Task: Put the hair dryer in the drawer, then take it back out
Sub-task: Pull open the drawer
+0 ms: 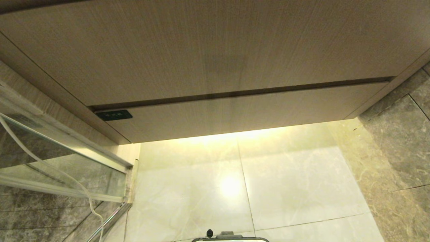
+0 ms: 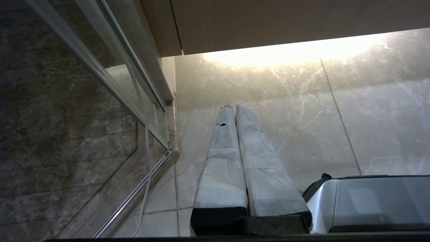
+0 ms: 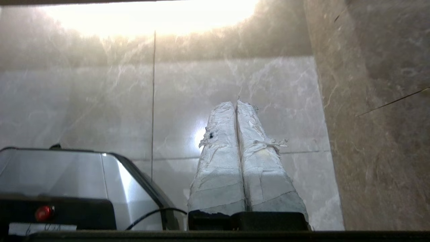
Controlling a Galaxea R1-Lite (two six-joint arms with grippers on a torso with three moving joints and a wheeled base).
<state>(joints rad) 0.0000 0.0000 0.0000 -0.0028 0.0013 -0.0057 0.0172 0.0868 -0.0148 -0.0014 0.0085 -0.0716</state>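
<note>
The drawer [image 1: 242,114] is pushed in flush; it is the low wood-grain band with a small dark label [image 1: 114,115] under a taller wood panel [image 1: 208,50]. The hair dryer is out of view. Neither gripper shows in the head view. My left gripper [image 2: 234,107] hangs over the pale floor tiles, its taped fingers [image 2: 223,161] pressed together with nothing between them. Over the tiles on the other side, my right gripper [image 3: 235,103] is shut the same way and holds nothing.
A glass door with a metal rail [image 1: 67,154] stands at the left, and a white cable [image 1: 80,188] hangs beside it. A dark marble wall [image 1: 399,148] closes the right side. My silver base [image 2: 369,201] sits between the arms, above lit floor tiles [image 1: 235,181].
</note>
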